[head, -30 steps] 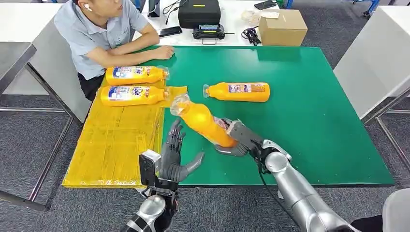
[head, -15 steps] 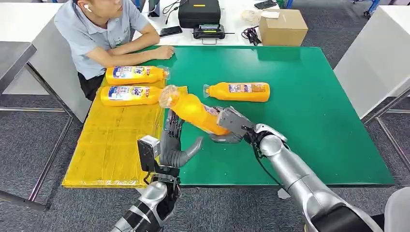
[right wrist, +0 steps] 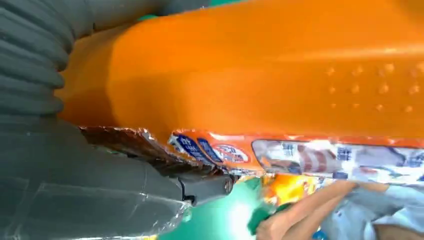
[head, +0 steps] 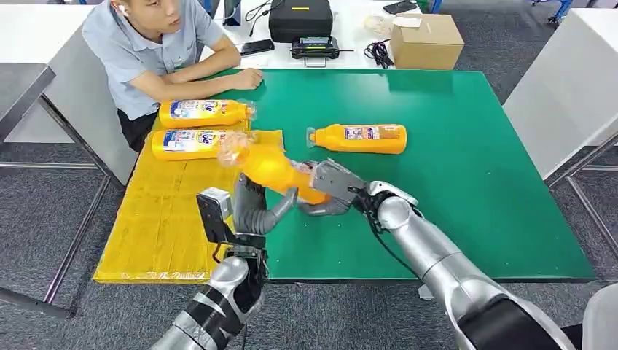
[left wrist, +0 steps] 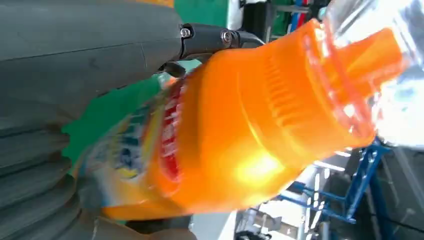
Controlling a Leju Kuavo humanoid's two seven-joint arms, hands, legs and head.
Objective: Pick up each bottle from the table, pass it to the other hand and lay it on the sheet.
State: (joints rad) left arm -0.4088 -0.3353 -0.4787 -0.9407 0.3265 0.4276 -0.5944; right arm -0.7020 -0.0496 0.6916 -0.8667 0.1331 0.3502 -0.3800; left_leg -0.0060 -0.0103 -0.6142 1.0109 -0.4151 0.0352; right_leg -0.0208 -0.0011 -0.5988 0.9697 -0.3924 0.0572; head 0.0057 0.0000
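While a seated person in a grey shirt (head: pixel 149 51) rests a forearm at the table's ten o'clock corner, two orange plastic bottles with printed labels (head: pixel 198 127) lie side by side at the far end of the yellow sheet (head: pixel 167 219), which covers the left side of the green table (head: pixel 474 182). Right of the sheet, near the table's middle, the left hand (head: pixel 256 208) reaches up, fingers open alongside the neck end of a third orange bottle (head: pixel 273 169), not yet closed on it. That bottle is held tilted in the air, clear cap toward ten o'clock. The right hand (head: pixel 329 188) clasps its base end. A fourth orange bottle (head: pixel 358 138) lies farther back on the table, toward one o'clock.
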